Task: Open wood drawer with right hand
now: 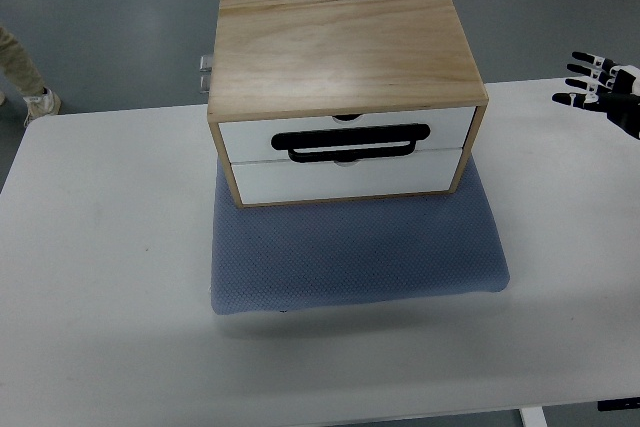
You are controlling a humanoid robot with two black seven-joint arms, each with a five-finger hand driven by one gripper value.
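A wooden box with two white drawers point(345, 152) stands on a blue-grey mat point(350, 252) in the middle of the table. Both drawers sit flush with the frame. One black handle lies on the upper drawer, close to the seam between the drawers. My right hand point(600, 87) hovers at the far right edge of the view, well to the right of the box, with its black fingers point(583, 72) spread and holding nothing. The left arm does not show.
The white table point(100, 247) spreads around the mat, its front edge near the bottom of the view. A person's leg and shoe point(30, 77) stand on the floor at the far left. A metal fitting point(206, 69) sticks out from the box's left side.
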